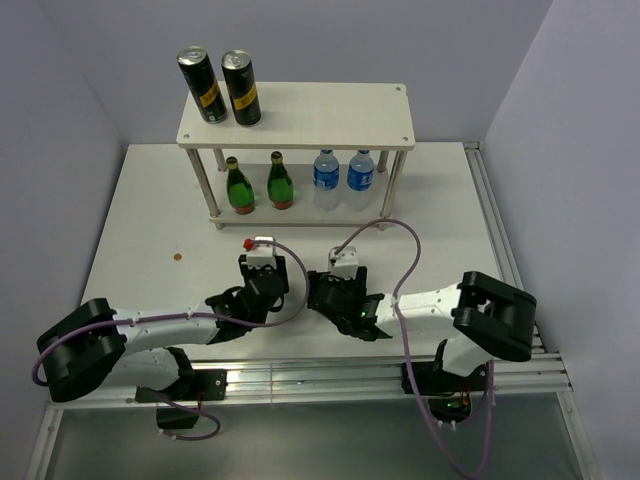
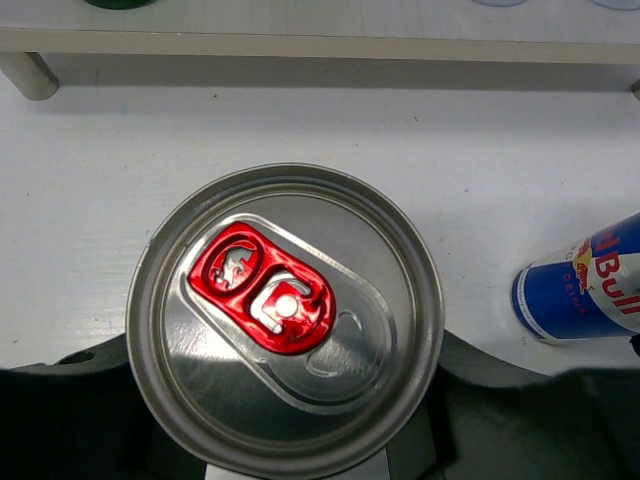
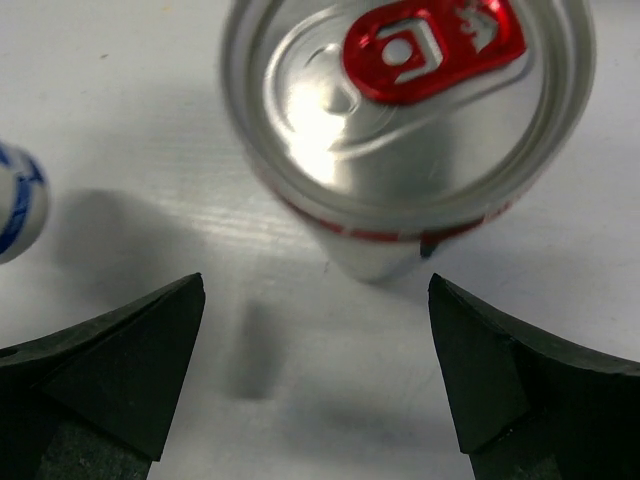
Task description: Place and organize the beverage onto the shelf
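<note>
The slim Red Bull can (image 2: pixel 285 320) is standing upright, long axis vertical, with the left pincer (image 1: pixel 262 264) pinching its sides, and the shelf (image 1: pixel 300 115) is lying straight ahead of it across the desk (image 1: pixel 150 220). The right pincer (image 3: pixel 315 370) is hanging spread, the second Red Bull can (image 3: pixel 410 130) just beyond its fingertips.

Robotics lab test cell.
Plain pale walls (image 1: pixel 330 40) enclose a white table (image 1: pixel 140 230); an aluminium rail (image 1: pixel 320 378) along its near edge carries the left arm (image 1: pixel 160 322) and right arm (image 1: pixel 430 298).
</note>
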Motion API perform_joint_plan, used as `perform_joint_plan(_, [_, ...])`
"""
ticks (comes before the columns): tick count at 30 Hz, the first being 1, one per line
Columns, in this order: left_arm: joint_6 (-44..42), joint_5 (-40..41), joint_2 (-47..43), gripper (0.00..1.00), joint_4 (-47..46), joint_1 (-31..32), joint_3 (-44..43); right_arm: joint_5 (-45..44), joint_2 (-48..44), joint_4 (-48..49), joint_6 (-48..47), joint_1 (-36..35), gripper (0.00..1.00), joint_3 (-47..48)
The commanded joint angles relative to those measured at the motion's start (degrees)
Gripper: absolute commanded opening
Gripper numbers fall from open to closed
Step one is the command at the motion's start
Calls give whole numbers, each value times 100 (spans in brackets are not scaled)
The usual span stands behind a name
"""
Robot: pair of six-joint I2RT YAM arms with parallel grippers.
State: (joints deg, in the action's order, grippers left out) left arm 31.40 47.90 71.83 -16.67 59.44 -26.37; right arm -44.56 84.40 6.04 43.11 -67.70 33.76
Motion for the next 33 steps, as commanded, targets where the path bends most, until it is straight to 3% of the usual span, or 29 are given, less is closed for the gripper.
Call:
perform_joint_plan(1, [147, 167, -354, 0, -293, -55, -35, -404, 261, 108, 39, 231, 100, 315])
perform_joint_plan(12, [121, 62, -231, 0, -372, -126, -44, -879, 1113, 854, -224, 732, 97, 632])
perform_joint_plan(13, [121, 62, -188, 0, -355, -134, -70, -871, 1166, 1011, -294, 750, 82, 580])
perform_joint_plan(15, [112, 53, -170, 0, -372, -143, -79, -923, 1254, 1443, -452, 767, 65, 509])
perform_joint_plan(18, [112, -8, -134, 0, -425, -152, -61, -993, 1106, 1356, -488, 785, 30, 500])
perform_joint_plan(19, [112, -17, -108, 0, -408, -152, -79, -1011, 1000, 1260, -514, 767, 5, 535])
perform_joint_plan(20, [112, -35, -108, 0, -399, -152, -96, -1063, 695, 902, -471, 759, 0, 570])
perform_joint_plan(23, [130, -53, -38, 0, -399, -152, -105, -1414, -278, 85, -479, 557, 0, 781])
perform_joint_plan(29, [174, -123, -3, 0, -399, -152, -131, -1512, -1995, -1253, -1794, 310, 0, 2185])
perform_joint_plan(33, [182, -175, 129, 0, -381, -152, -228, -1284, -2156, -1395, -2824, 398, 0, 3563])
